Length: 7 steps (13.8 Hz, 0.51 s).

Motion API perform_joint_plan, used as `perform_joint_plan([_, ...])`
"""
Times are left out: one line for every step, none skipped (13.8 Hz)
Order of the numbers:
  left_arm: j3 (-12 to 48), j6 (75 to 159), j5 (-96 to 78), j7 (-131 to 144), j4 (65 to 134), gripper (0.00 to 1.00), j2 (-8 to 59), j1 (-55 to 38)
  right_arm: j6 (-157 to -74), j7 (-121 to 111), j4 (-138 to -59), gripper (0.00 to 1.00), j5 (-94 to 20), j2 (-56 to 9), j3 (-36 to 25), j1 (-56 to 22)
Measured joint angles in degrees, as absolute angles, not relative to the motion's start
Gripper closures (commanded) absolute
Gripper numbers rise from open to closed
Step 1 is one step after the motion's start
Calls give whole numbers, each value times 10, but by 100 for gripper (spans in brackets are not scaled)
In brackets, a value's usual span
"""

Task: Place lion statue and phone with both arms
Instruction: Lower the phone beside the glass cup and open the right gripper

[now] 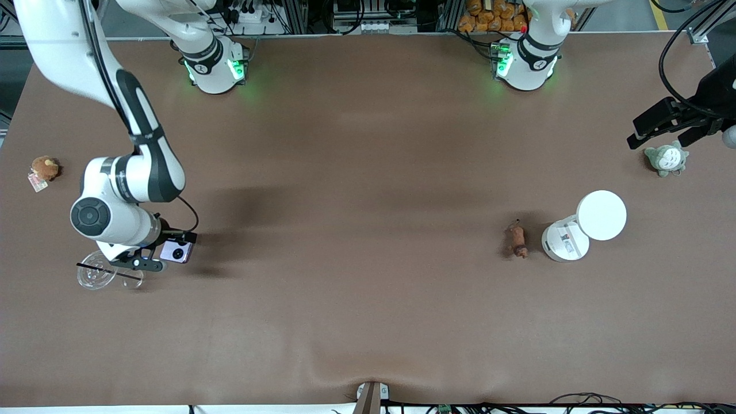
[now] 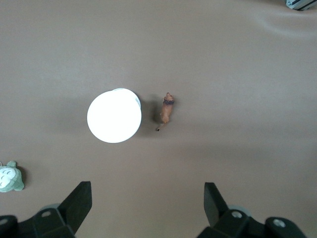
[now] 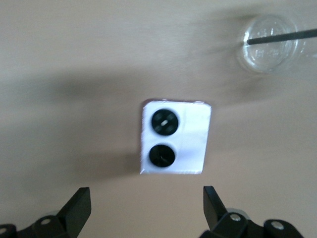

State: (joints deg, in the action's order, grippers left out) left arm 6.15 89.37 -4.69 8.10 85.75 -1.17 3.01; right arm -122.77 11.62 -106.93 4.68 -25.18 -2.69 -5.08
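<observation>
A: Right side? Where's the phone?
B: I've got the right gripper low over the right arm's end of the tabletop, fingers spread wide, gripping nothing. Phone lies flat just under it, lenses up, beside a clear cup with a black straw.
A: Left?
B: I see the left gripper up in the air near the grey-green plush, fingers parted, empty. It's waiting.
A: Lion statue?
B: On the tabletop toward the left arm's end, just beside the white round container, not touching. Brown plush sits at the right arm's end.
</observation>
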Motion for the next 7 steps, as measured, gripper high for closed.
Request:
perform_joint_plan([61, 894, -47, 80, 858, 0, -12, 31, -1204, 111, -1062, 0, 47, -234, -26, -60])
perform_joint_plan([61, 894, -47, 79, 858, 0, -12, 31, -1179, 104, -1054, 0, 45, -215, -23, -68])
perform_joint_plan([61, 894, -47, 79, 858, 0, -12, 31, -1157, 102, -1046, 0, 41, -196, -21, -74])
perform_joint_plan([61, 894, -47, 79, 858, 0, -12, 31, -1139, 96, -1038, 0, 34, -180, -21, -76])
perform_joint_plan([61, 894, -47, 79, 858, 0, -12, 31, -1118, 84, -1027, 0, 24, -164, -21, -75])
perform_joint_plan([61, 894, -47, 79, 859, 0, -12, 31, -1098, 68, -1016, 0, 8, -148, -23, -71])
perform_joint_plan([61, 894, -47, 79, 859, 0, -12, 31, -1078, 54, -1005, 0, -7, -132, -26, -65])
